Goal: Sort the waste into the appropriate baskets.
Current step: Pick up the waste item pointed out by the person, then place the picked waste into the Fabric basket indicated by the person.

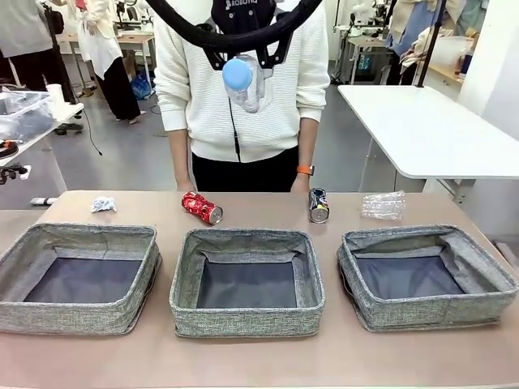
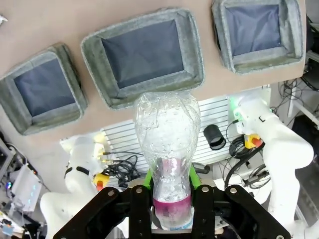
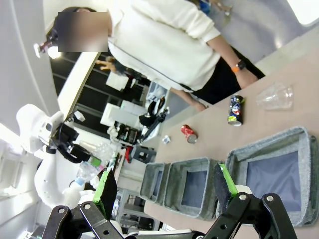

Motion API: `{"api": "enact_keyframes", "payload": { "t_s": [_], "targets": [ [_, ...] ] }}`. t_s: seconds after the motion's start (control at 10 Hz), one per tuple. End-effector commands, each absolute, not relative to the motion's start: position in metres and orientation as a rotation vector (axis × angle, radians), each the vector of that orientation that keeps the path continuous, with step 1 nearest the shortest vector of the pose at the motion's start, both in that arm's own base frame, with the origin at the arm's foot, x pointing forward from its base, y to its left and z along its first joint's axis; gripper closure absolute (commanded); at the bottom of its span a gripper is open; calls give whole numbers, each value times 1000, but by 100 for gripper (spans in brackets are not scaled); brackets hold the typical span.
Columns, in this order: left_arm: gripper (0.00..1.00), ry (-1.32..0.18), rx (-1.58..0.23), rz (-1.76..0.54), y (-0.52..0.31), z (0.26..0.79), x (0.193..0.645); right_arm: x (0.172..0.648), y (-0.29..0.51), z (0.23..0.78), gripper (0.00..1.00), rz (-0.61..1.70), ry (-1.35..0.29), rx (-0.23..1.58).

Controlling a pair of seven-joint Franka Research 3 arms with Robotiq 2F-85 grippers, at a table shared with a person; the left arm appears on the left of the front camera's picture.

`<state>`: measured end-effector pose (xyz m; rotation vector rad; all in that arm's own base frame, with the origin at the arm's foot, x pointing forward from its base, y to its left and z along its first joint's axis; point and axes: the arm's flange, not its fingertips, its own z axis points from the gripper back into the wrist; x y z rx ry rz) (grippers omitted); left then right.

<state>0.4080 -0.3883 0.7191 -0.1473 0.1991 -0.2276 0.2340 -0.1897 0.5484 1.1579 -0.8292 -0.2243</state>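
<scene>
High over the table, my left gripper (image 1: 243, 55) is shut on a clear plastic bottle (image 1: 242, 83) with a blue cap; in the left wrist view the green pads (image 2: 147, 180) clamp this purple-labelled bottle (image 2: 167, 132) above the middle basket (image 2: 149, 93). Three grey baskets sit in a row: left (image 1: 73, 318), middle (image 1: 247, 321), right (image 1: 430, 314). Behind them lie a paper wad (image 1: 103, 204), a red can (image 1: 201, 207), a dark can (image 1: 319, 205) and a clear plastic cup. My right gripper (image 3: 164, 191) is open, holding nothing.
A person in a white sweater (image 1: 243, 97) stands at the table's far edge with both hands resting near the cans. A white table (image 1: 430, 130) stands behind at the right. Bare tabletop runs in front of the baskets.
</scene>
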Motion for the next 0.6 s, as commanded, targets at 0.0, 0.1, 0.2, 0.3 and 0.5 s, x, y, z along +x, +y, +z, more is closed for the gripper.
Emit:
{"api": "enact_keyframes", "payload": {
  "t_s": [0.0,0.1,0.2,0.3,0.5],
  "targets": [
    [76,205,-172,-196,-389,723,407,237,-190,550,0,-203,-862,1167],
    [76,205,-172,-196,-389,723,407,237,-190,550,0,-203,-862,1167],
    [76,205,-172,-196,-389,723,407,237,-190,550,0,-203,-862,1167],
    [76,205,-172,-196,-389,723,407,237,-190,550,0,-203,-862,1167],
    [76,205,-172,-196,-389,723,407,237,-190,550,0,-203,-862,1167]
  ]
}}
